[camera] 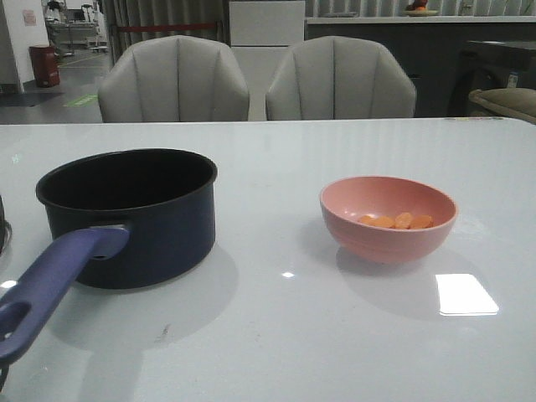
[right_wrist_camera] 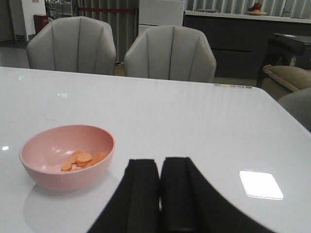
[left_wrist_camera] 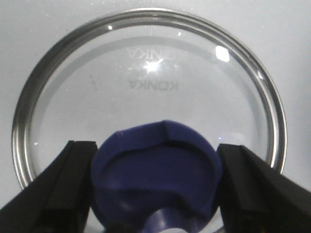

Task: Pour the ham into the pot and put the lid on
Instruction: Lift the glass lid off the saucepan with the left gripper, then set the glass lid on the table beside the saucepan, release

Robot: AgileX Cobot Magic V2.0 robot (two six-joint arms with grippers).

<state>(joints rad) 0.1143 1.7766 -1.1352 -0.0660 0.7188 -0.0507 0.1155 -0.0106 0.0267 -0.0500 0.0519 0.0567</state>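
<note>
Ham (camera: 396, 221) sitting in the pink bowl (camera: 388, 219), right of centre on the counter (camera: 276, 335), a few flat orange slices low against the near wall. Pot (camera: 130, 216) open and waiting on the left, well apart from the bowl, purple handle (camera: 52, 285) reaching out toward the robot. Nothing poured yet, by the look of it.

Right tool (right_wrist_camera: 160, 194) pinched closed, fingers together, gripping nothing, hanging near the bowl but clear of it. Needs opening before any grab at the rim; going in closed would likely just shove the bowl across that glossy counter.

Left tool (left_wrist_camera: 155, 187) closed, one finger either side of the blue knob (left_wrist_camera: 158, 170) on the lid (left_wrist_camera: 146, 92), pressing on both sides, so knob clamped. Lid lying flat on the counter beneath, glass clear, metal rim all round.

Risks from here: gripping off-centre on that flared knob and having the lid tilt or slip out. Tipping the bowl from too far away and scattering light slices short of the pot. Catching the long handle on the way across and spinning the pot off line. Bringing the lid over before the pour and blocking the opening.
</note>
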